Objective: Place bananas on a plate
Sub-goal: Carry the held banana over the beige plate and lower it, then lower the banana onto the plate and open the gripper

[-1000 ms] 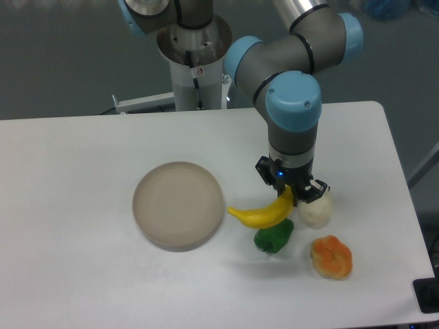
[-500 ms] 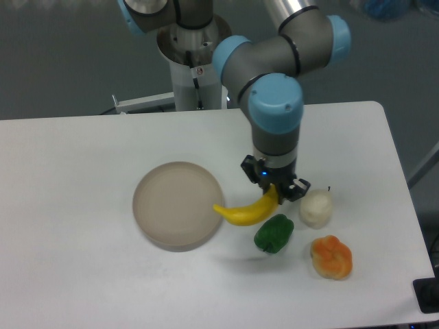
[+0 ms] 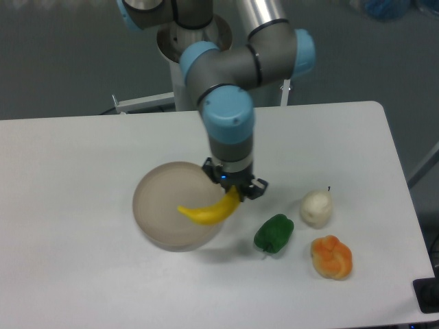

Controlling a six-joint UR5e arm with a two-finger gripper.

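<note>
The curved yellow banana [image 3: 206, 210] hangs in the air, its right end pinched in my gripper [image 3: 234, 191], which is shut on it. Most of the banana lies over the right part of the round beige plate [image 3: 159, 199], which sits left of centre on the white table. The banana's left tip points toward the plate's middle. My fingertips are partly hidden behind the wrist and the fruit.
Right of the plate lie a green pepper [image 3: 274, 233], a whitish pear-like fruit [image 3: 316, 208] and a lumpy orange fruit [image 3: 331, 256]. The robot base [image 3: 192, 62] stands at the back edge of the table.
The arm has swung left, carrying the banana from beside the green pepper and white fruit to above the plate's right part. The other fruits have stayed put.
</note>
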